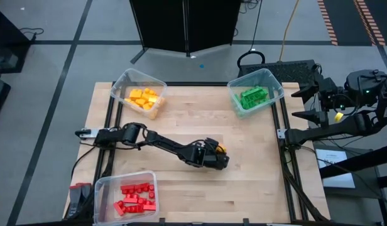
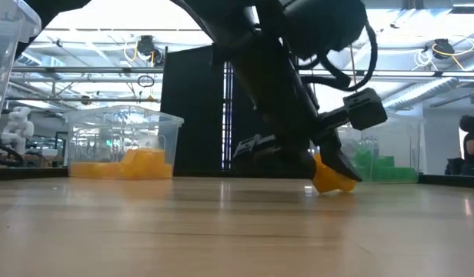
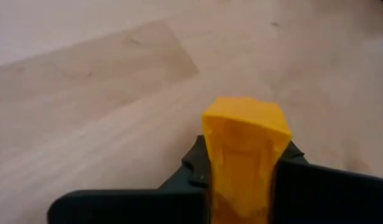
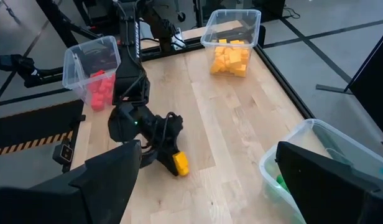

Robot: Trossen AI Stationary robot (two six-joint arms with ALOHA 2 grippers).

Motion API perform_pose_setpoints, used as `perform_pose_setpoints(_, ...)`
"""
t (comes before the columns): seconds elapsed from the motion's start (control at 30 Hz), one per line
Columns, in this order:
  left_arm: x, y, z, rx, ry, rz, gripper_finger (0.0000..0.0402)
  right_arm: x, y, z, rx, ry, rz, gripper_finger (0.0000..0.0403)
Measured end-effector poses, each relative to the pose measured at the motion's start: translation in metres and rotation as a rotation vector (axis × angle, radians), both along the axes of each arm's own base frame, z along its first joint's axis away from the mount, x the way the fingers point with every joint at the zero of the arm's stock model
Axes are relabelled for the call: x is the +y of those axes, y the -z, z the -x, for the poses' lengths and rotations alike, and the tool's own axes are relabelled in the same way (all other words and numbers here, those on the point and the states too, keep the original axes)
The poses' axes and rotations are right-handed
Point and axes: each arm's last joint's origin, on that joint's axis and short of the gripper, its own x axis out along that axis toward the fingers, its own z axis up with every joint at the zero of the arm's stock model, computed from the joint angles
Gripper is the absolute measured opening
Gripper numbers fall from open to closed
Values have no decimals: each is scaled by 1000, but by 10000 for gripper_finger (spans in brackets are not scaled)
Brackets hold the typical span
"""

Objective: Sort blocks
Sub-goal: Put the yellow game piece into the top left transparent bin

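Red blocks (image 1: 135,197) fill the clear bin (image 1: 104,186) at the table's near edge, on the base side of the left gripper (image 1: 220,157) and well apart from it. Bare wooden table (image 1: 256,176) lies around the gripper on every side, with no loose block near it and nothing between it and any bin.

That gripper sits low over the middle of the table, its arm stretched out from the left edge, and its fingers (image 3: 316,196) are clamped tight on the two sides of a yellow block (image 3: 244,155). In the left wrist view the block stands up between the dark fingers, its far end reaching past the tips. From the low view the yellow block (image 2: 332,179) hangs at the gripper's tip, right down at the tabletop; whether it touches the wood cannot be told.

Farther back, off to the gripper's left, a second clear bin (image 1: 121,85) holds the yellow blocks (image 1: 143,98). Off to its right at the far edge, a third bin (image 1: 275,80) holds green blocks (image 1: 252,96).

Beyond the table's right edge the right gripper (image 4: 204,180) waits, well apart from the block, with its fingers spread wide and nothing between them.
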Motion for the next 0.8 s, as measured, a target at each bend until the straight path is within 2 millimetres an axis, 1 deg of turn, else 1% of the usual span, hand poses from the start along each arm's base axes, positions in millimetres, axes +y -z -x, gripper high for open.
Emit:
perform_pose_setpoints(0.07, -1, -13, 1, -7, 39, -28, 12, 0, 0, 0, 0, 0, 0, 368)
perform_pose_setpoints(0.17, 5, -50, 1, -76, 47, -96, 12, 0, 0, 0, 0, 2, 2, 368)
perform_pose_setpoints(0.23, 11, -71, 3, -107, 47, -145, 12, 0, 0, 0, 0, 3, 4, 368)
perform_pose_setpoints(0.33, 19, -96, 10, -95, 57, -234, 11, 0, 0, 0, 0, 2, 5, 368)
perform_pose_setpoints(0.4, 26, -121, 18, -114, 39, -287, 11, 0, 0, 0, 0, 2, 5, 368)
perform_pose_setpoints(0.5, 42, -162, 39, -107, -48, -362, 10, 0, 0, 0, 0, 2, 5, 368)
perform_pose_setpoints(0.63, 64, -201, 81, 23, -144, -465, 10, 0, 0, 1, -3, 1, 6, 368)
perform_pose_setpoints(0.77, 79, -246, 137, 65, -252, -490, 10, 0, 0, 4, -9, -5, 17, 368)
perform_pose_setpoints(0.8, 82, -254, 153, 87, -275, -500, 10, 0, 0, 4, -10, -7, 22, 368)
